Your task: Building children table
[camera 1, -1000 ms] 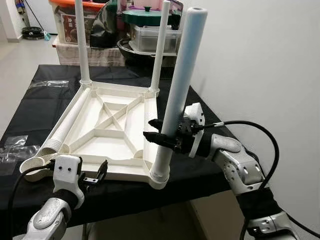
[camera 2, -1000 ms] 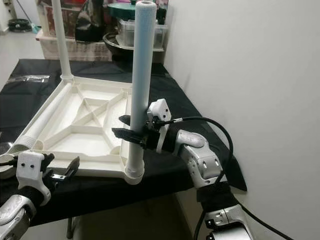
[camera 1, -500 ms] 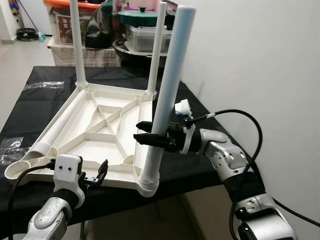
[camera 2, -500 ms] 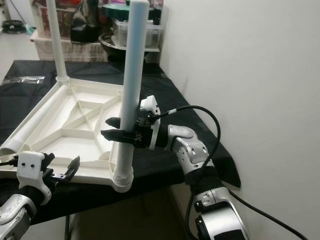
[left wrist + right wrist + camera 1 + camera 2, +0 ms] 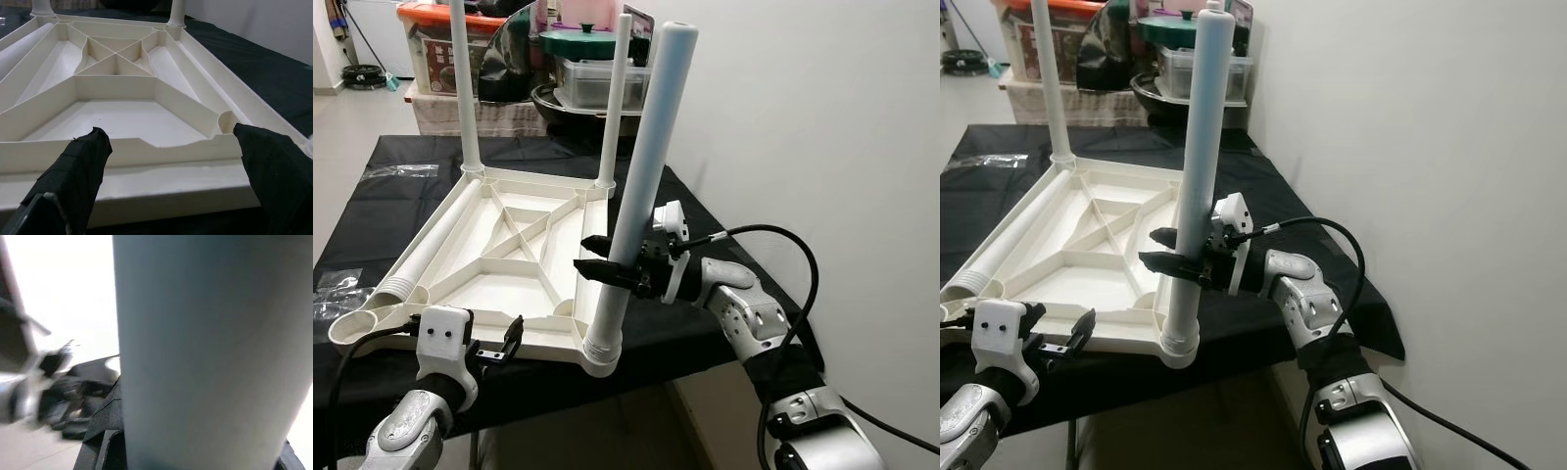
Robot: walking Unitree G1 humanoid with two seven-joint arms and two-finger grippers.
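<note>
1. Upside-down tabletop (image 5: 514,264) on black table (image 5: 372,211), two far legs (image 5: 612,103) already in.
2. Right claw (image 5: 607,271) closed on third leg (image 5: 641,176), standing in near corner.
3. Fourth leg (image 5: 426,257) lying loose; left claw (image 5: 171,171) open, holding nothing.

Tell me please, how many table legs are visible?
4: two upright at the tabletop's far corners, one upright at the near right corner, held by the right tool,, one lying along the left edge.

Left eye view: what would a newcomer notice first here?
An upturned white tabletop lies on the black-covered table, two legs standing at its far corners. At its near right corner the right gripper clasps a third leg, upright in its socket. The left gripper hovers open at the near edge.
</note>
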